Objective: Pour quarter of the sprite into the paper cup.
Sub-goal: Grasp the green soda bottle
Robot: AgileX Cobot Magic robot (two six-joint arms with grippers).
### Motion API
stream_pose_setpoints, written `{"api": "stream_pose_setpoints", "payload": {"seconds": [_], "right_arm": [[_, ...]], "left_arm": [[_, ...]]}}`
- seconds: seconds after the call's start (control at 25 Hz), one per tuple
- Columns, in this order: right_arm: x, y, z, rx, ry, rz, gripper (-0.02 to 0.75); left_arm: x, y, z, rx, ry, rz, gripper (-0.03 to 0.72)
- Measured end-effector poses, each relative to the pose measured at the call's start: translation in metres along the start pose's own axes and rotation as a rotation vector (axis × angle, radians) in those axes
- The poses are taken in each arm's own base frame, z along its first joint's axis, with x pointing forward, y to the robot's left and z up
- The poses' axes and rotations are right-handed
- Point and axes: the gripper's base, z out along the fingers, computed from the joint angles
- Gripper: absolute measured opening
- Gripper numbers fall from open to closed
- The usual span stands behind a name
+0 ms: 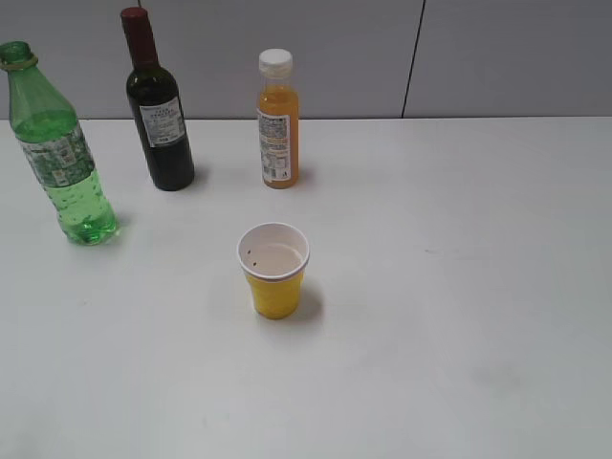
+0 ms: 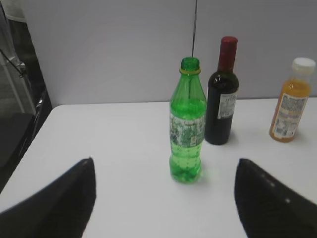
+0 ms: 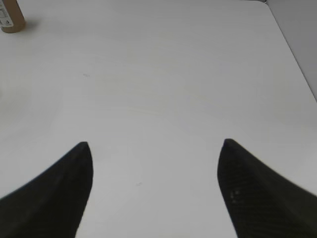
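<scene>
The sprite [image 1: 59,153], a tall green bottle with no cap, stands upright at the far left of the white table; it also shows in the left wrist view [image 2: 187,124]. The yellow paper cup [image 1: 274,271] stands upright in the middle, apparently empty apart from a few dark specks. My left gripper [image 2: 163,166] is open and empty, with the sprite ahead of it and well apart. My right gripper [image 3: 154,146] is open and empty over bare table. Neither gripper shows in the exterior view.
A dark wine bottle with a red cap [image 1: 158,110] and an orange juice bottle with a white cap [image 1: 277,124] stand at the back, both right of the sprite [image 2: 221,94] [image 2: 291,101]. The table's left edge [image 2: 29,144] and right edge [image 3: 292,49] show.
</scene>
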Motion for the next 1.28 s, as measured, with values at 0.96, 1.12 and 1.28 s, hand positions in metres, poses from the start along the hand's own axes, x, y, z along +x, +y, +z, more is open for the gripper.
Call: {"api": "stream_pose_setpoints", "payload": {"seconds": [0.96, 1.12, 1.28], "right_arm": [[0.0, 0.0, 0.0, 0.0, 0.0, 0.0, 0.592], [0.0, 0.0, 0.0, 0.0, 0.0, 0.0, 0.592], [0.0, 0.0, 0.0, 0.0, 0.0, 0.0, 0.592]], "left_arm": [[0.039, -0.014, 0.171, 0.03, -0.003, 0.078, 0.64], [0.047, -0.012, 0.185, 0.001, -0.006, 0.083, 0.632], [0.058, -0.01, 0.197, -0.039, 0.008, 0.069, 0.626]]}}
